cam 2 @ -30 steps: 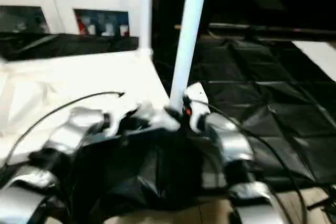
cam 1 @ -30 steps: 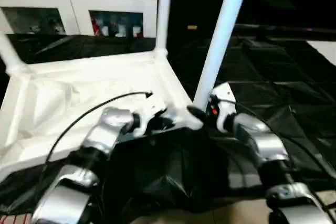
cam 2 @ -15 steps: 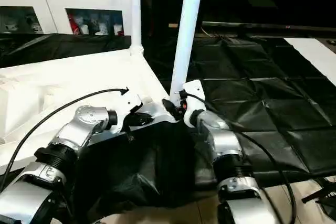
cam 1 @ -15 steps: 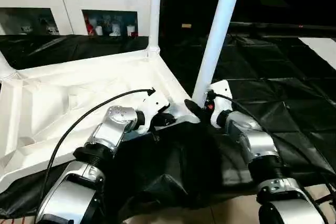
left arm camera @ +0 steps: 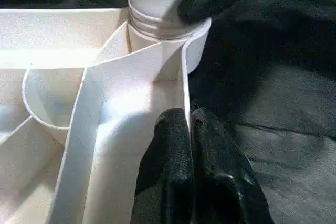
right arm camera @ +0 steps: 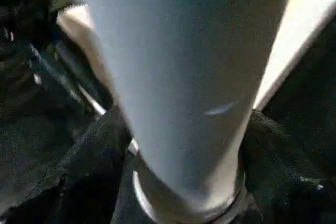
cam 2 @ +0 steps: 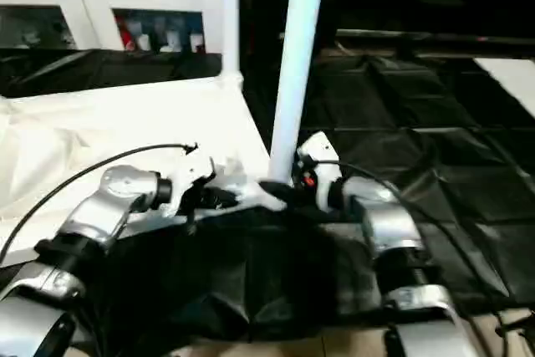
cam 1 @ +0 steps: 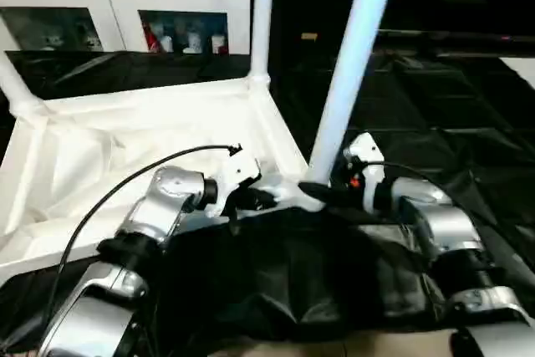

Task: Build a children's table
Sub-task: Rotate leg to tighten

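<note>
- The table top (cam 1: 125,148) is lying upside down on a black sheet (cam 1: 435,114), its ribbed underside facing up, with the near right corner socket (left arm camera: 163,40) sitting closest to both grippers.
- A leg (cam 1: 351,64) is standing in that near corner socket, rising tilted out of the top of the head views; a second leg (cam 1: 261,14) is standing upright in the far right corner, and a third leg (cam 1: 12,81) is leaning out of the far left corner.
- The left gripper (left arm camera: 190,129) is pinching the thin side wall of the table top just beside the near socket, one black finger inside the rim and the other outside, pressed tight against the plastic.
- The right gripper (cam 1: 322,194) is reaching across the foot of the near leg; in its wrist view the black fingers (right arm camera: 94,150) are wrapping both sides of the tube just above the socket collar, grasping it.
- In the left wrist view a black fingertip of the right gripper is resting against the leg just above the ringed collar.
- A black cable (cam 1: 125,186) is arching over the left forearm and crossing in front of the table top.
- A white glass-door cabinet (cam 1: 125,14) is standing behind the table top, with small coloured items behind its glass.
- The black sheet is bunching into folds between the two silver forearms, in front of the near edge of the table top.
</note>
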Motion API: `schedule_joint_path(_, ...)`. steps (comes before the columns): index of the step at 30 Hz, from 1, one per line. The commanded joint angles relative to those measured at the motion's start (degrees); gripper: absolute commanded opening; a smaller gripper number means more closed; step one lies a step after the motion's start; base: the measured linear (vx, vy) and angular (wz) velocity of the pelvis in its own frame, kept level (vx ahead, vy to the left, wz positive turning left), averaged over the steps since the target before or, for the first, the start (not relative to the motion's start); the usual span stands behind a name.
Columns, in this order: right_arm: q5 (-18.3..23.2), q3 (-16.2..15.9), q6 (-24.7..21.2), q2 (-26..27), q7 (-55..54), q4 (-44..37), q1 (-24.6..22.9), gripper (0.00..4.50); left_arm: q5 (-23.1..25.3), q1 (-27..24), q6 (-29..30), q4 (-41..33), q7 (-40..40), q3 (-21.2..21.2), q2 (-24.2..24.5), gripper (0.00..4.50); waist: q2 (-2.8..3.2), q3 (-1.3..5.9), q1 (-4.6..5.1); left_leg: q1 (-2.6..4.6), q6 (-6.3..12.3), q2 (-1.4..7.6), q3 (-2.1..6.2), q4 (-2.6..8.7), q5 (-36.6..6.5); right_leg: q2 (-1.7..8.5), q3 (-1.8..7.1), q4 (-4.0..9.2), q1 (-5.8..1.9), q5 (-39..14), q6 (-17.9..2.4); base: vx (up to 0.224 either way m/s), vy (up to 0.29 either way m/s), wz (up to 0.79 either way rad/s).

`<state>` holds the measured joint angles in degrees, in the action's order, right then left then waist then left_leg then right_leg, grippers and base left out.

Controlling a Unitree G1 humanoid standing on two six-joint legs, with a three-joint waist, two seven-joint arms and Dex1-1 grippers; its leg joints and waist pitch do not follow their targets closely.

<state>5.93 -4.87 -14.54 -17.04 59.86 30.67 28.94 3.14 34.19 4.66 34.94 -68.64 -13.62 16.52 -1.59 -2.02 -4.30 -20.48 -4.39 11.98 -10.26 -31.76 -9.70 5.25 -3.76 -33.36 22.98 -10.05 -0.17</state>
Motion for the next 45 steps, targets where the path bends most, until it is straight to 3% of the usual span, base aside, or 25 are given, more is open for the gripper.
schedule_joint_path(1, -0.72, -4.95, -1.49, 0.43, 4.19, 0.49, -2.09, 3.21, -2.32, -0.26, -1.19, -2.13, -2.49, -1.41, -0.99, 0.00, 0.00, 3.45, -0.18, 0.28, 4.96, 1.23, -0.53, 2.49, -6.10, 2.19, 1.95, 1.87, -3.09, 1.93, -15.98, 0.000, 0.000, 0.00)
schedule_joint_path(3, -1.57, -5.70, -0.07, -0.29, 4.65, 0.59, -2.43, 3.21, -2.81, -0.72, -0.50, -2.86, -4.06, -1.54, -0.26, 0.00, 0.01, 3.29, -0.49, 0.29, 4.90, 1.32, -0.62, 2.58, -7.33, 2.34, 1.99, 2.02, -2.99, -0.01, -15.75, 0.000, 0.000, 0.00)
schedule_joint_path(5, -1.68, -5.91, 0.00, -0.45, 4.92, 0.66, -2.51, 3.21, -3.15, -1.08, -0.02, -3.45, -5.02, -1.68, 0.20, 0.00, 0.09, 2.98, -0.55, 0.45, 3.29, 1.45, -0.56, 2.95, -11.19, 2.48, 2.05, 2.62, -2.79, -6.31, -14.56, 0.000, 0.000, 0.00)
schedule_joint_path(9, -0.93, -6.27, -0.89, -0.61, 6.63, -0.42, -2.89, 3.08, -3.85, -2.00, 0.80, -5.00, -6.65, -1.87, 1.09, 0.00, 0.06, 2.84, -0.47, 0.52, 1.62, 1.53, -0.40, 3.24, -13.90, 2.56, 2.20, 3.07, -2.68, -11.46, -12.81, 0.000, 0.000, 0.00)
schedule_joint_path(13, -0.03, -6.80, -1.59, -1.02, 8.14, -1.77, -3.23, 2.79, -3.93, -2.26, 1.12, -5.52, -7.64, -2.06, 1.62, 0.00, -0.03, 2.90, -0.55, 0.52, 1.44, 1.40, -0.39, 3.15, -13.30, 2.45, 2.27, 3.01, -2.61, -11.48, -12.23, 0.000, 0.000, 0.00)
schedule_joint_path(19, 0.38, -7.08, -2.06, -0.86, 8.46, -2.38, -4.02, 2.73, -3.31, -1.89, 0.90, -5.02, -5.57, -1.88, 1.16, 0.00, -0.05, 2.91, -0.55, 0.44, 1.49, 1.32, -0.39, 3.05, -13.20, 2.46, 2.28, 2.98, -2.59, -11.44, -12.30, 0.000, 0.000, 0.00)
schedule_joint_path(23, -0.53, -4.98, -0.36, 1.93, 1.21, 0.61, -3.59, 2.72, -1.18, 0.21, 0.42, -1.27, 1.72, -0.88, -1.25, 0.00, -0.06, 2.69, -0.36, 0.61, 0.82, 1.25, -0.34, 3.20, -14.94, 2.52, 2.35, 3.43, -2.25, -14.59, -11.56, 0.000, 0.000, 0.00)
schedule_joint_path(26, -1.07, -1.42, 0.20, 5.70, -9.82, 5.13, -1.49, 2.72, -0.34, 2.17, 1.33, 1.34, 7.54, 0.09, -3.41, 0.00, -0.13, 2.39, -0.01, 0.95, -0.90, 0.96, 0.10, 3.43, -19.51, 2.84, 2.28, 4.53, -1.80, -25.57, -8.30, 0.000, 0.000, 0.00)
schedule_joint_path(29, -0.25, 1.81, 0.46, 9.84, -18.63, 8.47, 0.06, 2.72, 0.55, 3.90, 2.53, 3.20, 12.28, 0.29, -5.67, 0.00, -0.13, 2.33, 0.60, 0.91, -1.59, 0.80, 0.47, 3.57, -21.17, 2.81, 2.07, 5.09, -1.54, -30.05, -6.18, 0.000, 0.000, 0.00)
schedule_joint_path(33, -0.19, 2.44, 0.66, 12.89, -23.20, 9.71, 0.80, 2.72, 1.55, 5.55, 3.12, 5.33, 17.11, 0.71, -7.77, 0.00, 0.02, 2.41, 1.23, 0.87, -1.31, 0.76, 0.63, 3.61, -22.18, 2.68, 1.91, 5.38, -1.45, -29.39, -5.76, -0.014, 0.001, 0.00)
schedule_joint_path(35, -0.66, 3.25, 1.10, 15.52, -28.20, 11.70, 2.07, 2.72, 2.02, 6.85, 3.42, 7.18, 21.07, 1.29, -9.48, 0.00, 0.32, 2.44, 1.45, 0.91, -1.55, 0.78, 0.57, 3.66, -21.94, 2.55, 2.00, 5.23, -1.26, -27.29, -6.61, 0.000, 0.000, 0.00)
schedule_joint_path(39, -1.12, 2.84, 3.51, 18.94, -30.02, 13.37, 3.58, 2.72, 1.88, 7.35, 3.33, 7.93, 22.42, 1.26, -11.31, 0.00, 0.21, 2.59, 1.43, 0.60, -1.21, 0.83, 0.52, 3.66, -21.00, 2.61, 2.04, 4.86, -1.58, -23.92, -7.74, 0.000, 0.000, 0.00)
schedule_joint_path(41, -1.42, 1.94, 4.54, 19.33, -28.28, 13.28, 3.91, 3.28, 1.32, 6.47, 3.12, 6.69, 19.87, 0.58, -11.21, 0.00, -0.17, 2.62, 1.44, 0.37, -0.69, 0.81, 0.40, 3.67, -20.13, 2.52, 2.07, 4.71, -1.82, -22.11, -8.17, 0.000, 0.000, 0.00)
schedule_joint_path(45, -0.84, 1.32, 3.80, 17.49, -24.27, 11.73, 3.68, 3.52, 0.81, 5.32, 2.67, 5.38, 17.00, 0.11, -9.73, 0.00, -0.16, 2.71, 1.27, 0.24, 0.41, 0.89, 0.24, 3.57, -18.03, 2.61, 2.20, 4.38, -2.04, -19.87, -9.04, 0.000, 0.000, 0.00)
